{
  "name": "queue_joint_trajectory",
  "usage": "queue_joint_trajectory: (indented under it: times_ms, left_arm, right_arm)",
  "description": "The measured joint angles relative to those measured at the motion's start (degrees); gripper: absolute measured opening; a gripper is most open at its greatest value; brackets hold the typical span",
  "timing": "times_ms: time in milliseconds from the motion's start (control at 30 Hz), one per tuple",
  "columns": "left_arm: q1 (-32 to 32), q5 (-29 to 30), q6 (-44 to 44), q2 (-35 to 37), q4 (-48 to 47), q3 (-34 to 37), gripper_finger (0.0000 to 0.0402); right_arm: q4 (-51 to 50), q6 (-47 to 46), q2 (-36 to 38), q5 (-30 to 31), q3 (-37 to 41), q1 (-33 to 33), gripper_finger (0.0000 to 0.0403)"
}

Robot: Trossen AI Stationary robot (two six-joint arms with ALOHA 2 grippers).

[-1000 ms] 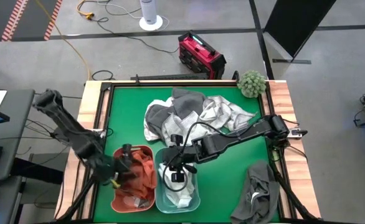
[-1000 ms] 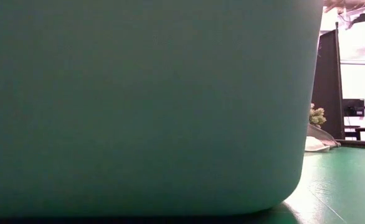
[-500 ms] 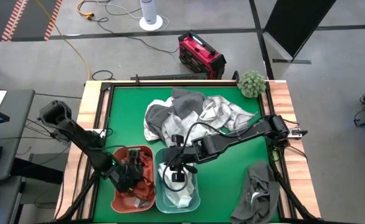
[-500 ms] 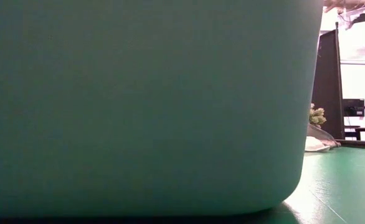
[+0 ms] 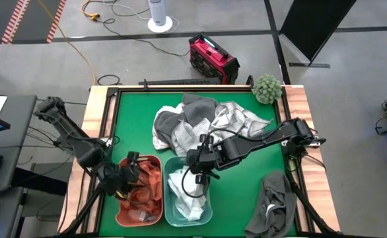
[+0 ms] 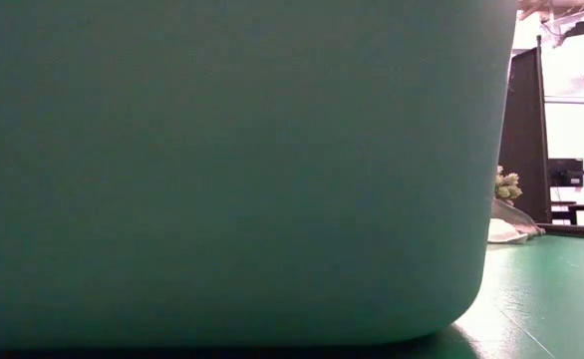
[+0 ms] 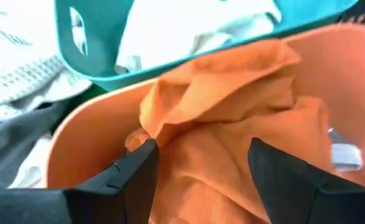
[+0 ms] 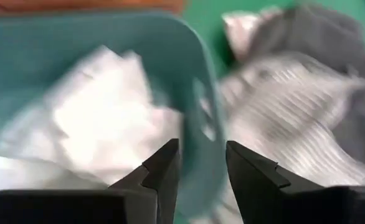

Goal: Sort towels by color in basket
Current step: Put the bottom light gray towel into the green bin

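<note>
The sorting is partly done. Near the front edge of the table two baskets stand side by side. The orange basket already holds rust-orange towels, and the teal basket next to it holds white towels. A mixed pile of towels, white, light grey and dark grey, lies at the middle of the table toward its back edge and is not yet sorted. One more dark grey towel lies at the front right corner, outside any basket.

The left gripper is just over the orange basket; its fingers stand wide apart on either side of the orange cloth and do not pinch it. The right gripper is at the back rim of the teal basket, fingers apart and empty. I judge that about half of the work remains.
</note>
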State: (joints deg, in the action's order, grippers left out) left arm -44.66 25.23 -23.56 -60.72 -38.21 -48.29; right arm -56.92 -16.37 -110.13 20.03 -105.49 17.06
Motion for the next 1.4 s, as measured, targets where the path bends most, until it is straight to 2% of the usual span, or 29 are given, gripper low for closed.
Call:
queue_joint_trajectory:
  times_ms: [167, 333, 500, 700, 833, 1000, 1133, 1267, 1400]
  left_arm:
    - [0.0, 2.3, 1.4, 5.4, -0.1, 0.0, 0.0235]
    - [0.0, 14.6, 1.9, 8.7, -2.2, 0.5, 0.0235]
    - [0.4, 21.0, 5.2, 12.1, -0.5, 3.6, 0.0235]
    - [1.8, 21.6, 7.2, 15.6, -0.3, 5.5, 0.0235]
    - [2.5, 21.6, 8.4, 17.3, -0.4, 5.5, 0.0235]
    - [4.2, 21.8, 9.4, 18.4, -0.4, 5.5, 0.0235]
    - [5.2, 21.8, 9.7, 18.5, -0.4, 5.5, 0.0235]
    - [5.9, 21.8, 9.9, 18.5, -0.4, 5.5, 0.0235]
    - [6.2, 21.8, 9.9, 18.5, -0.9, 5.5, 0.0235]
  right_arm:
    - [-11.8, -2.9, 0.4, 4.1, 0.0, -0.6, 0.0162]
    - [-12.6, -3.4, 2.0, 4.1, 4.0, -4.6, 0.0162]
    - [-5.8, -1.2, 7.0, 4.0, 13.4, -9.9, 0.0162]
    - [9.0, 3.1, 13.2, -2.9, 29.8, -17.6, 0.0162]
    - [18.1, 4.8, 13.8, -4.9, 38.1, -20.4, 0.0162]
    - [23.5, 7.6, 10.8, -6.1, 41.8, -21.0, 0.016]
    - [24.0, 8.1, 8.3, -8.0, 41.9, -20.9, 0.0124]
    - [24.4, 9.0, 7.6, -10.7, 41.8, -20.5, 0.0028]
    - [24.1, 8.5, 9.8, -11.0, 41.8, -19.7, 0.0017]
